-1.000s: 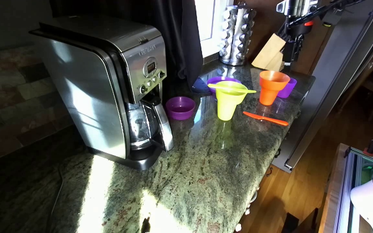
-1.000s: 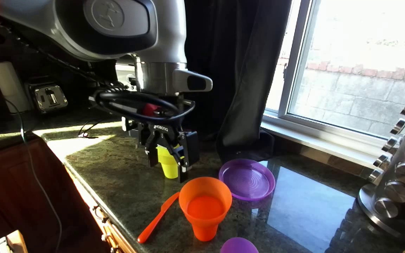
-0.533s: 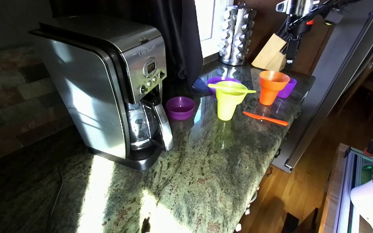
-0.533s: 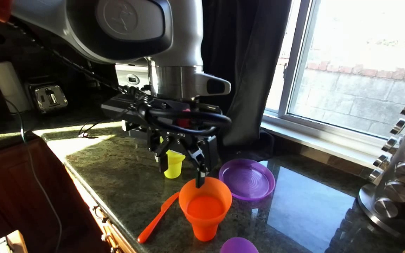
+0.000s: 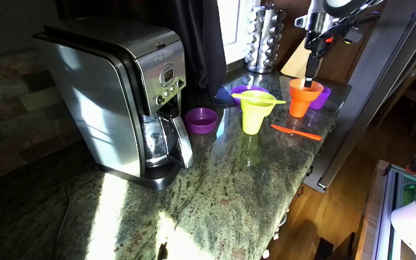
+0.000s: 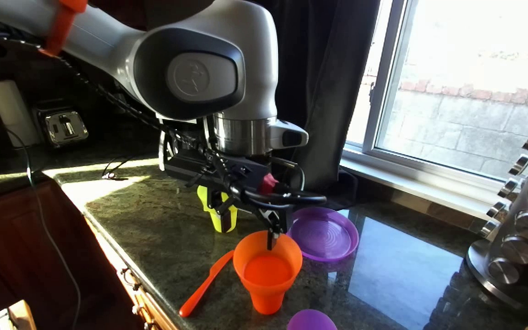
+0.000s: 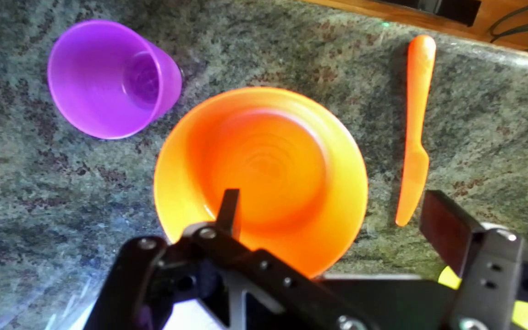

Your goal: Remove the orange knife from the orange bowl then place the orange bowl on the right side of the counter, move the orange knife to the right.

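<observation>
The orange bowl stands upright on the counter, and nothing shows inside it from above in the wrist view. Flat on the counter beside it lies the orange knife, apart from the bowl, its handle toward the counter's front edge. My gripper is open wide with nothing held. One of its fingers reaches over the bowl's mouth; whether it dips below the rim is hard to tell. The opposite finger hangs outside the bowl, close to the knife's blade tip in the wrist view.
A purple cup stands right beside the orange bowl. The yellow cup carries a yellow knife across its mouth. A purple plate, a purple bowl, the coffee maker and a knife block also occupy the counter.
My gripper has travelled toward the orange bowl and come down, with the wrist tilting, until one finger is over its mouth. Bowl and knife have stayed put.
</observation>
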Controlling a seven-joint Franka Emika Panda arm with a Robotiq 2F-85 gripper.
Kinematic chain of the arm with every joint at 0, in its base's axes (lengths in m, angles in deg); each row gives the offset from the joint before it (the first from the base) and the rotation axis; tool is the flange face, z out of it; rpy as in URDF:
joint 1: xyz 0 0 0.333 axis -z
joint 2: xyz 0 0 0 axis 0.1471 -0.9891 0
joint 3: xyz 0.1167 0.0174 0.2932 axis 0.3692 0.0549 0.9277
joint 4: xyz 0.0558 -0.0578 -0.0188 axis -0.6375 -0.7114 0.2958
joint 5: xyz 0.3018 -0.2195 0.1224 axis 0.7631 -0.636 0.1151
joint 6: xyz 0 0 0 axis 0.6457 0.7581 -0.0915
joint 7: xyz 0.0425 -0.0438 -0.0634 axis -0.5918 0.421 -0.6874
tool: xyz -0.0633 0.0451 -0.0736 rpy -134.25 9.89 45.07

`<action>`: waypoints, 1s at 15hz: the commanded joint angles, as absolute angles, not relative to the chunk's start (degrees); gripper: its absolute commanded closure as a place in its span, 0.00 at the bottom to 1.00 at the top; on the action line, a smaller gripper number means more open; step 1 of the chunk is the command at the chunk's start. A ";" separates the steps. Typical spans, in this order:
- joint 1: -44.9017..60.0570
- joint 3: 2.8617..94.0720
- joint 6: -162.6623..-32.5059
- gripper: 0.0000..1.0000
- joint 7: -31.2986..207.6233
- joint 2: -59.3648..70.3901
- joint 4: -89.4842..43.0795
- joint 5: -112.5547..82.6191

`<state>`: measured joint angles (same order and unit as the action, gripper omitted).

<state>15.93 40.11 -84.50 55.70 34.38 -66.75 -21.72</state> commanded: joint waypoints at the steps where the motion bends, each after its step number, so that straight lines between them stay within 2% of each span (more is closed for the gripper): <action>1: 15.47 39.91 -87.02 0.00 54.54 32.37 -67.02 -18.55; 5: 15.61 40.29 -88.65 0.00 55.04 30.89 -67.02 -17.67; 6: 15.65 40.36 -88.85 0.03 55.05 30.68 -67.02 -17.52; 7: 15.66 40.42 -88.93 0.26 55.07 30.49 -66.99 -17.35; 9: 15.69 40.54 -88.76 0.29 55.19 30.12 -66.88 -17.10; 15: 15.84 40.60 -88.51 0.76 55.38 29.76 -66.79 -17.11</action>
